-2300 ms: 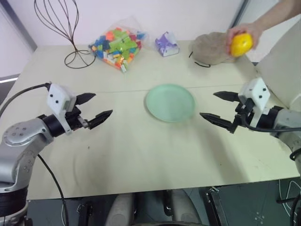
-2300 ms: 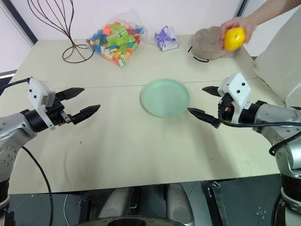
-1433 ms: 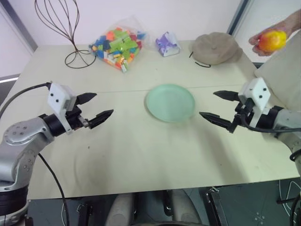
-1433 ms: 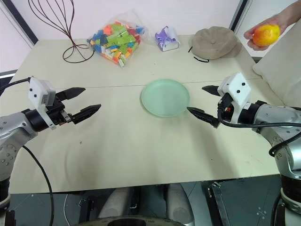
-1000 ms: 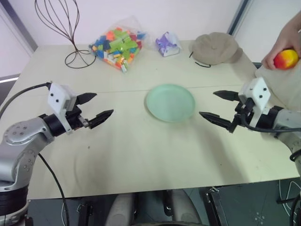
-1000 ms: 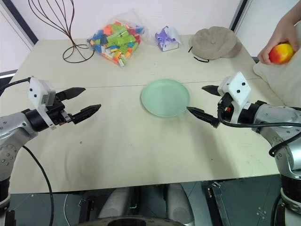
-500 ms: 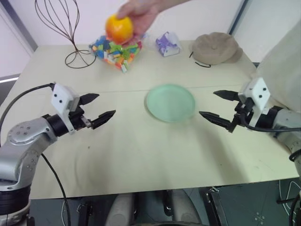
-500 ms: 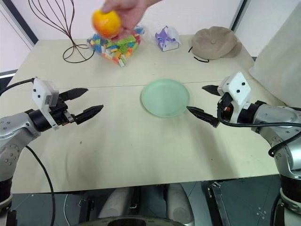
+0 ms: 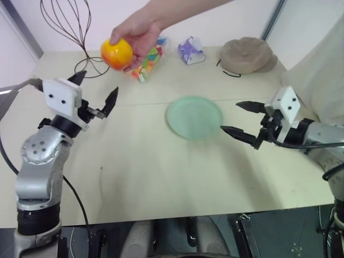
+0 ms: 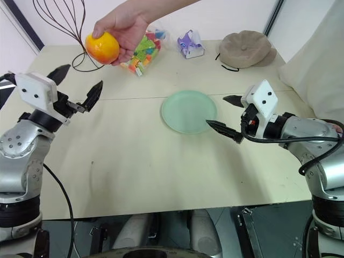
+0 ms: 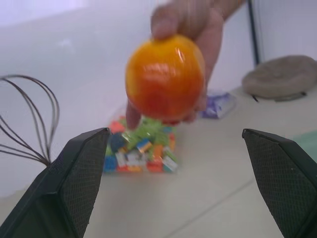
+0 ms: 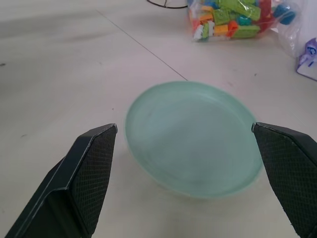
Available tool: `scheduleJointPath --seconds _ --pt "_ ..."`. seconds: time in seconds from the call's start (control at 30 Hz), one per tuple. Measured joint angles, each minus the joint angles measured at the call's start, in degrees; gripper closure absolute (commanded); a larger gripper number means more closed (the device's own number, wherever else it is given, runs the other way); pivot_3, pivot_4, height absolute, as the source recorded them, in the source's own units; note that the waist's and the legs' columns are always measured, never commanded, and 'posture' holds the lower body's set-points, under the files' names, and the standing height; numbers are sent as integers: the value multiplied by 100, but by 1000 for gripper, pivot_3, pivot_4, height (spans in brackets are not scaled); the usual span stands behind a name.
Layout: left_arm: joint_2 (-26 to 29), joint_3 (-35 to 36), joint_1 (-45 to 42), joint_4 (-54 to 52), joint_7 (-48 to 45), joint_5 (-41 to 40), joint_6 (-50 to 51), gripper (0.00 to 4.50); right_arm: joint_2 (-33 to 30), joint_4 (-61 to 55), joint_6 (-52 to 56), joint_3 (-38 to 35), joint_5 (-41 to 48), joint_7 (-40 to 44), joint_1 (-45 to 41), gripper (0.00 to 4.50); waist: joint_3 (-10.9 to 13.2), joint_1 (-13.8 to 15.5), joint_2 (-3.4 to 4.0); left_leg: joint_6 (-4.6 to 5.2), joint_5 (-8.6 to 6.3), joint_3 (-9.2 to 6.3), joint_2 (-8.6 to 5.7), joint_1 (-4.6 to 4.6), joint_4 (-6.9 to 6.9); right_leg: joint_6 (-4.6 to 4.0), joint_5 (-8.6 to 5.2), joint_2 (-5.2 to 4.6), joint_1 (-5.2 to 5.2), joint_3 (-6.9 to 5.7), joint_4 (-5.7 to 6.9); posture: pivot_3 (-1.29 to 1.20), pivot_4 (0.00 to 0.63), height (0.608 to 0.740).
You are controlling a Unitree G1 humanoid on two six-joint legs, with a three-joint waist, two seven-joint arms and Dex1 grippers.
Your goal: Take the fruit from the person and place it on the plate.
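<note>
Fruit (image 9: 116, 54) sits in the person's hand (image 9: 134, 33) at the frame's upper left, just above the wide-open left gripper (image 9: 95, 90). Best to raise it around the fruit's sides, clear of the fingers (image 11: 167, 20), before closing. Right gripper (image 9: 242, 120), also open, waits beside the plate (image 9: 194, 117).

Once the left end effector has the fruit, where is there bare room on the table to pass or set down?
The plate is empty. Bare tabletop runs between the plate and the near edge, and between the left end effector and the plate. The far edge is crowded: wire stand, bag of blocks, purple item, hat.
</note>
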Motion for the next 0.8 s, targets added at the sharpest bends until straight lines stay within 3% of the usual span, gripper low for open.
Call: scheduleJointPath --seconds 0.8 --pt "-470 -184 -1191 1795 -1 175 -610 0 -17 -100 41 -1 3 -115 -9 51 0 1 0 7 -4 0 0 -2 23 3 2 11 3 -4 15 0 150 740"
